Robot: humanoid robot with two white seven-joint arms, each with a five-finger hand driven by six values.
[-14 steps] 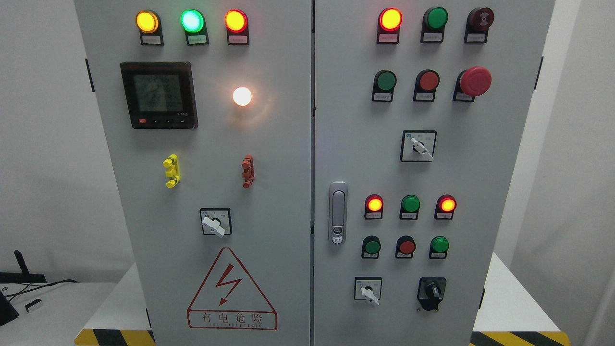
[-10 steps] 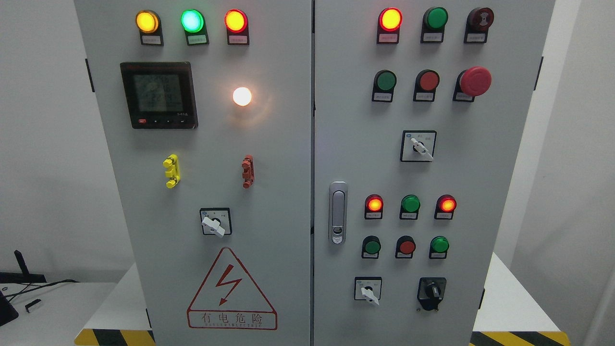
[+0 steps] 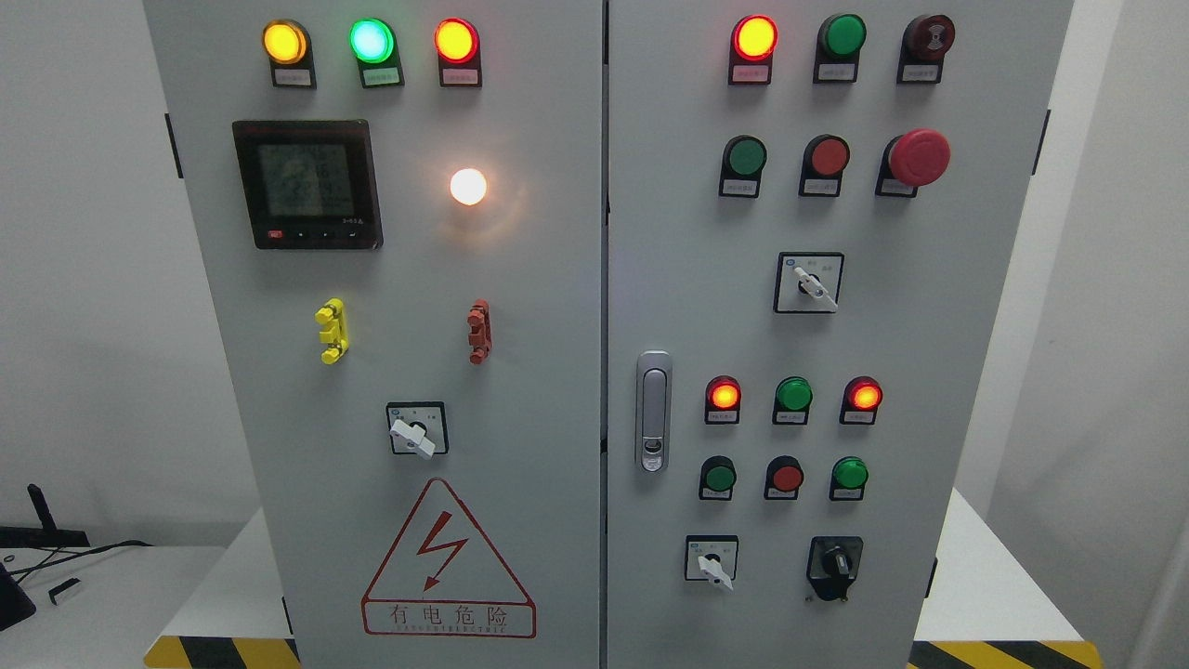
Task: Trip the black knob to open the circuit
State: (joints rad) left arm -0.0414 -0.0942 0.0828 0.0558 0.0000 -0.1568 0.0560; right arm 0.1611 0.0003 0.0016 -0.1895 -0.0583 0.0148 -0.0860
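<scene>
Nothing moved, black knob [image 3: 835,563] untouched, upright

Neither arm enters the head view; no left hand, no right hand, no wrist shows at the bottom edge or either side; pose cannot be told.

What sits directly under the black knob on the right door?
Below the black knob only bare grey door shows, down to the frame's edge. Whatever lies behind the closed door is hidden.
</scene>
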